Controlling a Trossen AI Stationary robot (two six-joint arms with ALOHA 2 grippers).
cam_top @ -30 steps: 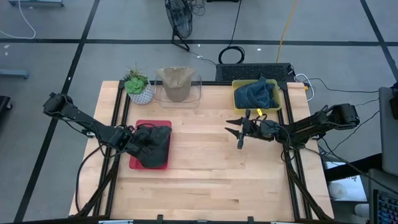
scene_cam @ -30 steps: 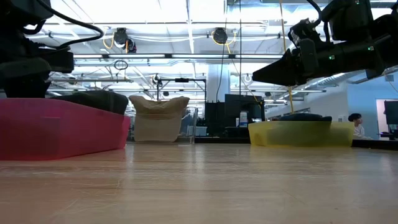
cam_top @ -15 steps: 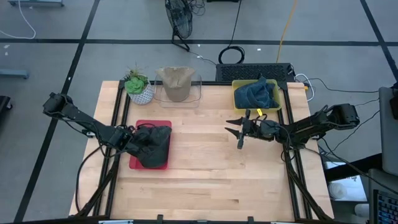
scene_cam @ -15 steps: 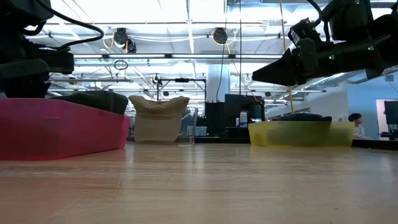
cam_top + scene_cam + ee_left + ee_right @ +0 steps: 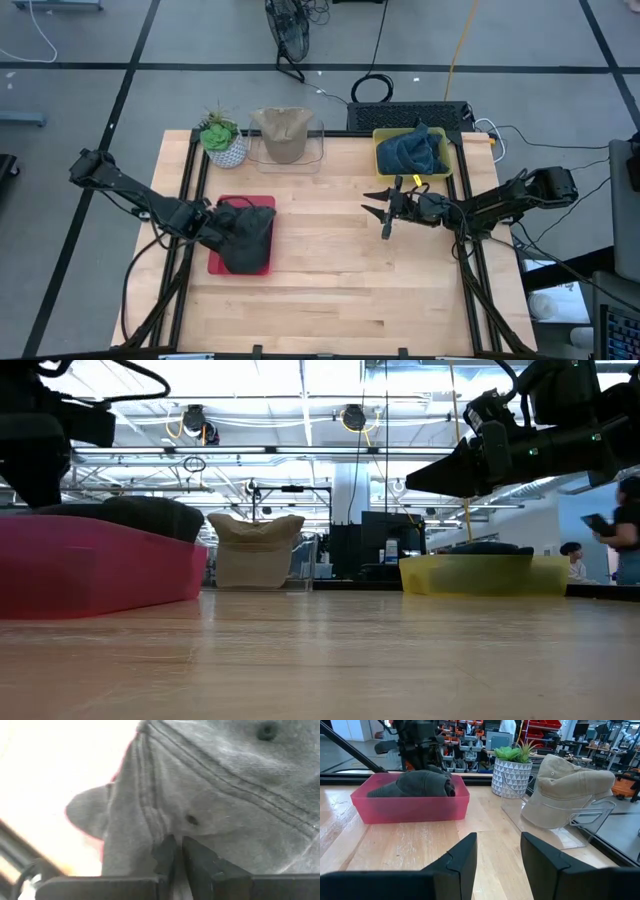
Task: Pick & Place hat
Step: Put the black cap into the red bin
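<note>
Dark grey hat point(image 5: 247, 233) in red bin point(image 5: 219, 262), left gripper point(image 5: 177, 851) pinching its fabric per wrist view, right gripper point(image 5: 381, 213) spread empty at 3 o'clock.

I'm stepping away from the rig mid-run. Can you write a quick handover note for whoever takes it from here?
Left gripper: shut on the dark grey hat, which lies in the red bin.
Right gripper: open, holding nothing, hovering above mid-table.
Tan hat sits in the clear bin; blue hat in the yellow bin.
Done: grip on the grey hat.
Left: lift it out and place it; no destination is evident.
</note>
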